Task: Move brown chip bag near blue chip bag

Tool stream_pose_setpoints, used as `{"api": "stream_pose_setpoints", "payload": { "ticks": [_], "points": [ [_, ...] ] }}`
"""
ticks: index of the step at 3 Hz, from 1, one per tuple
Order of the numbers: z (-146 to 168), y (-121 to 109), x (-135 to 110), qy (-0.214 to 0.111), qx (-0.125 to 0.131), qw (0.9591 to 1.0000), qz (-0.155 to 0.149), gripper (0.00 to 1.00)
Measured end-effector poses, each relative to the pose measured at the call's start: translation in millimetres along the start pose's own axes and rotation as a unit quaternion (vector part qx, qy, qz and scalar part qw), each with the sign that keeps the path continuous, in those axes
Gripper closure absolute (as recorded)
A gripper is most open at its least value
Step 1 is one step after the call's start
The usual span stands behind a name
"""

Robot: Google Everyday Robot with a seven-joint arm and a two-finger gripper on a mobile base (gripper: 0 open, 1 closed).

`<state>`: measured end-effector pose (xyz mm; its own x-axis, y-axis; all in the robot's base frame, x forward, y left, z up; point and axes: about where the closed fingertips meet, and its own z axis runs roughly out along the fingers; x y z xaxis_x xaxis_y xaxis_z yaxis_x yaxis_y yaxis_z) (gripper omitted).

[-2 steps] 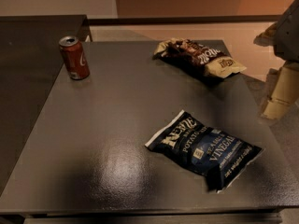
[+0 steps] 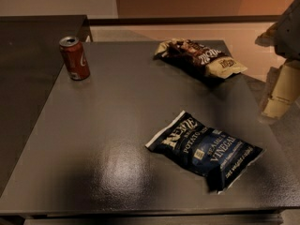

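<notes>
The brown chip bag (image 2: 199, 56) lies flat near the far right edge of the dark table (image 2: 117, 125), its cream-tan ends pointing left and right. The blue chip bag (image 2: 205, 149) lies flat at the front right, white lettering up, well apart from the brown bag. My gripper (image 2: 280, 95) hangs off the table's right side, between the two bags in depth, and touches neither bag. The arm above it runs out of the frame at the top right.
A red soda can (image 2: 74, 58) stands upright at the table's far left. A second dark surface (image 2: 28, 60) adjoins the table on the left. Pale floor (image 2: 253, 36) lies beyond the far edge and to the right.
</notes>
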<state>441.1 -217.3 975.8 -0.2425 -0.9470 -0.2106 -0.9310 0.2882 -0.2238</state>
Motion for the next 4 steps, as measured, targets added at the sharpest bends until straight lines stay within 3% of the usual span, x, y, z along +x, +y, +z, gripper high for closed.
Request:
{"api": "stream_pose_setpoints", "payload": {
  "ticks": [1,2,4],
  "points": [
    [14,-18,-4,-0.022,-0.014,0.9987,0.043,0.0],
    [34,-44,-13,-0.041,-0.011,0.9957,0.082,0.0],
    [82,-100,-25,-0.059,0.012,0.986,0.156,0.0]
  ]
}}
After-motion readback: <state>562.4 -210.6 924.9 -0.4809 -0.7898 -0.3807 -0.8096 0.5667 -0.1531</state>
